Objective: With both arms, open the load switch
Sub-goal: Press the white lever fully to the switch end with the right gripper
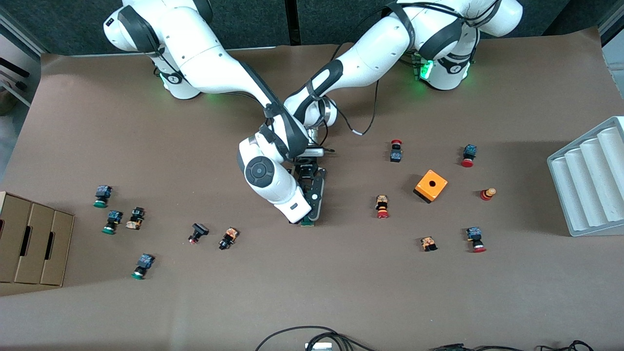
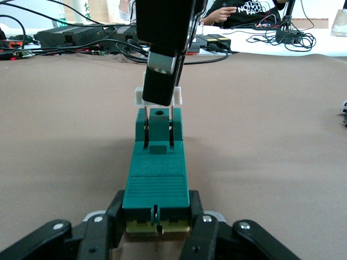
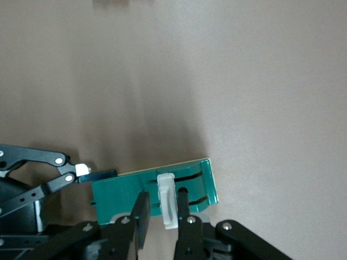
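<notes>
I see the load switch (image 2: 156,187) lying flat on the counter (image 1: 341,282) near its middle, between both arms, its long side running toward and away from the front camera. My left gripper (image 2: 157,227) is down at the counter and clamped on the switch's end that lies farther from the front camera, one finger (image 2: 111,222) on each side of the dark-green body. My right gripper (image 3: 161,219) comes down from above at the nearer end and is pinched on the white tab (image 3: 167,199), which stands a little clear of the green body on two thin pins. An orange cube (image 1: 431,185) sits toward the left arm's end of the counter, well apart from the switch, with small push-buttons (image 1: 382,206) scattered around it.
</notes>
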